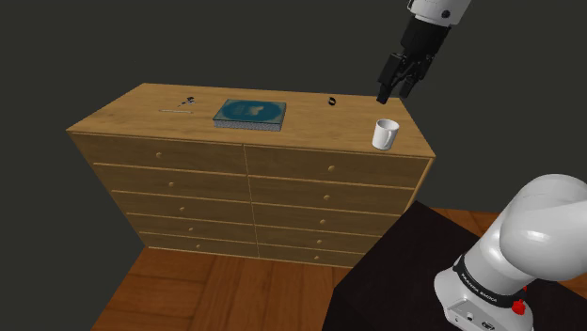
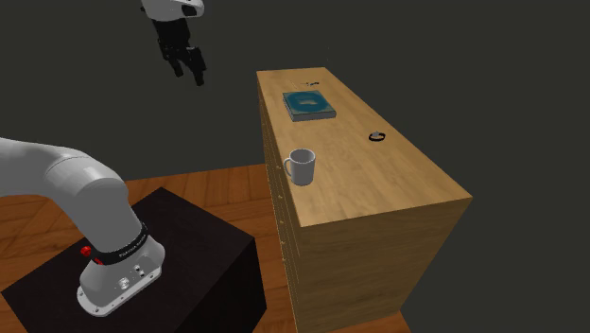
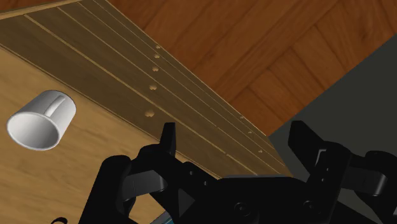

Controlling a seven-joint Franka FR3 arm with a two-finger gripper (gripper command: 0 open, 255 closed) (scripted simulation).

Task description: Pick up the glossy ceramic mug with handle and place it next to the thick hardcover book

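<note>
On the dresser, the mug stands below and aside of the open, empty gripper; centring is needed before descent.

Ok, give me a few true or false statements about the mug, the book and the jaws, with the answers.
1. The mug stands upright on the dresser. True.
2. The jaws are shut on the mug. False: they stand open in the air, empty.
3. The book lies flat on the dresser top. True.
4. The mug touches the book. False: they are apart, with bare wood between them.
</note>
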